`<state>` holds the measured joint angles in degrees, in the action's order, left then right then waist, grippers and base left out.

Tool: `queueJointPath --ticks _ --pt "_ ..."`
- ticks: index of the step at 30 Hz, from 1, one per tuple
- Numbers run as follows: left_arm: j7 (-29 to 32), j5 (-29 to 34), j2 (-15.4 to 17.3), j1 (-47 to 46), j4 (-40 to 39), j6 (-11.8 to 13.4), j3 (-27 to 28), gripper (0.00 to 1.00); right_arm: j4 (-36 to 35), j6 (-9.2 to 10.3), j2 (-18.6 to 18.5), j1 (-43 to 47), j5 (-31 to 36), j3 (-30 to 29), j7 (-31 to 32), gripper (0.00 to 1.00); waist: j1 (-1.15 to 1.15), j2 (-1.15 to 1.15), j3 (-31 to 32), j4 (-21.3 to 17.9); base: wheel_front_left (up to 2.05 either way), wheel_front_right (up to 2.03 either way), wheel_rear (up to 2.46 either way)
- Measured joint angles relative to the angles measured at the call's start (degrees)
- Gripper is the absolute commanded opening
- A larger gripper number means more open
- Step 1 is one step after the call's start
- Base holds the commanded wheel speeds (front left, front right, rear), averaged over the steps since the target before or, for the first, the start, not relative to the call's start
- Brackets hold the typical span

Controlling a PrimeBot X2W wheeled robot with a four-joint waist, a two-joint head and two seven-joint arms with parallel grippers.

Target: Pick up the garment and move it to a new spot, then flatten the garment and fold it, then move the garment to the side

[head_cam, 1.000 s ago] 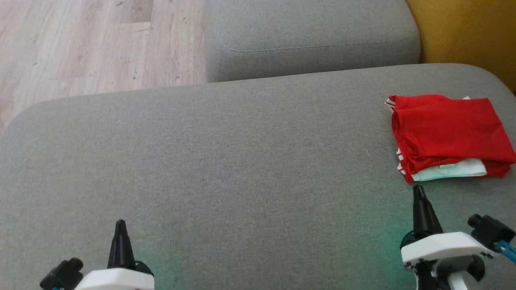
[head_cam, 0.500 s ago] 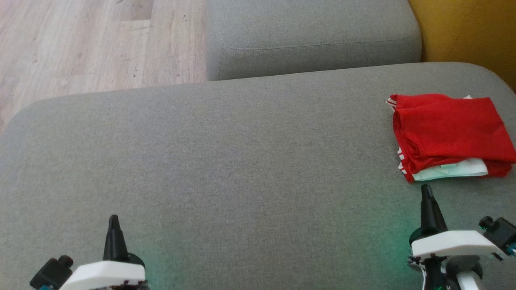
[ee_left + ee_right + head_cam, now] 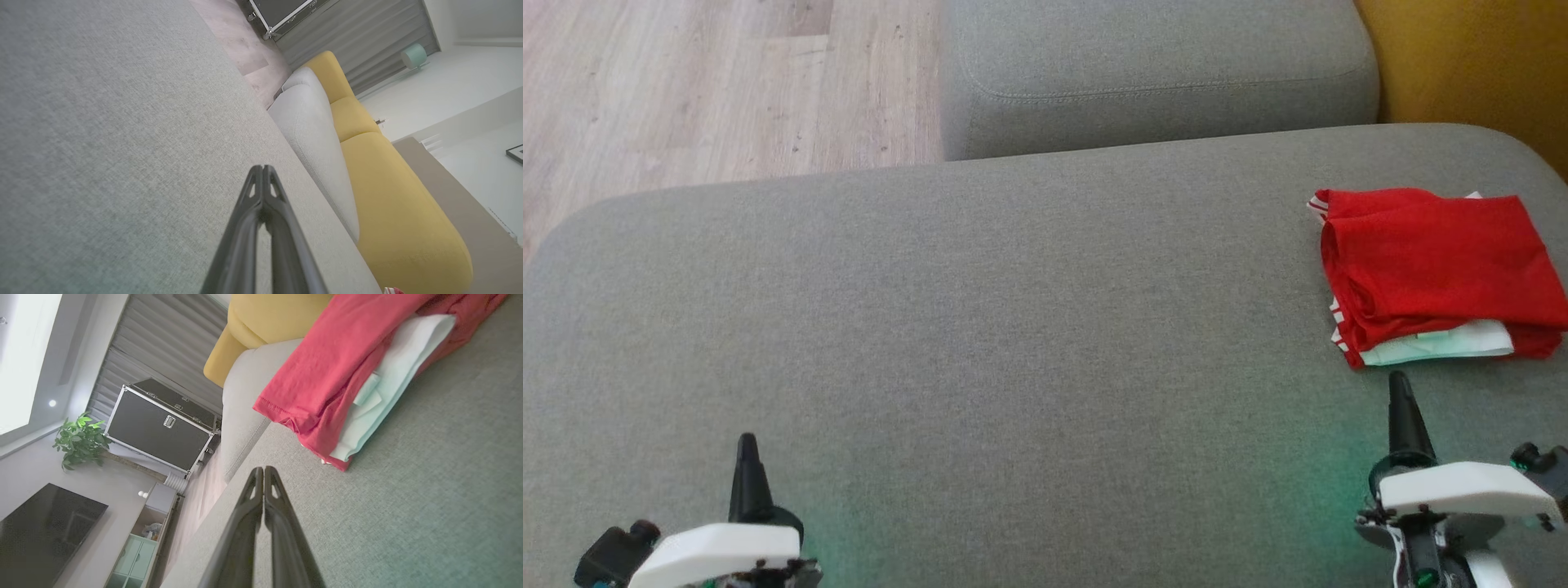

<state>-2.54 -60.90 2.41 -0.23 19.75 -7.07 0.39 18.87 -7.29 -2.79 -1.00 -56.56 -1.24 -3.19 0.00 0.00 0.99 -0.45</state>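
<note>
The garment (image 3: 1433, 269) is red with a white part showing at its near edge, folded into a compact stack at the far right of the grey sofa seat (image 3: 1013, 327). Seen from the right wrist, the garment (image 3: 339, 371) lies just ahead of the fingers. My right gripper (image 3: 1398, 380) is shut and empty, its tip a short way in front of the garment's near edge without touching it; the right gripper (image 3: 263, 470) shows its two fingers pressed together. My left gripper (image 3: 746, 443) is shut and empty at the lower left, and the left gripper (image 3: 262, 168) hovers over bare cushion.
A second grey cushion (image 3: 1152, 73) stands beyond the seat, with a yellow cushion (image 3: 1478, 65) at the far right. Wooden floor (image 3: 686, 82) lies at the upper left. A black case (image 3: 163, 424), a plant (image 3: 79, 439) and a dark screen (image 3: 45, 531) stand across the room.
Both grippers have moved slightly apart, the right one drifting right but staying just short of the garment's near edge. The garment has stayed put.
</note>
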Motion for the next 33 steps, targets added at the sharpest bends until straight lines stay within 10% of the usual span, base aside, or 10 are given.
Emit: queueJointPath --ticks 33 --pt "5.09 -18.40 0.00 -1.93 -2.24 -0.01 2.36 0.00 -1.48 0.01 0.00 -1.09 -21.17 -3.34 5.43 0.00 0.00 0.00 -0.70 0.27 0.00 0.00 0.00"
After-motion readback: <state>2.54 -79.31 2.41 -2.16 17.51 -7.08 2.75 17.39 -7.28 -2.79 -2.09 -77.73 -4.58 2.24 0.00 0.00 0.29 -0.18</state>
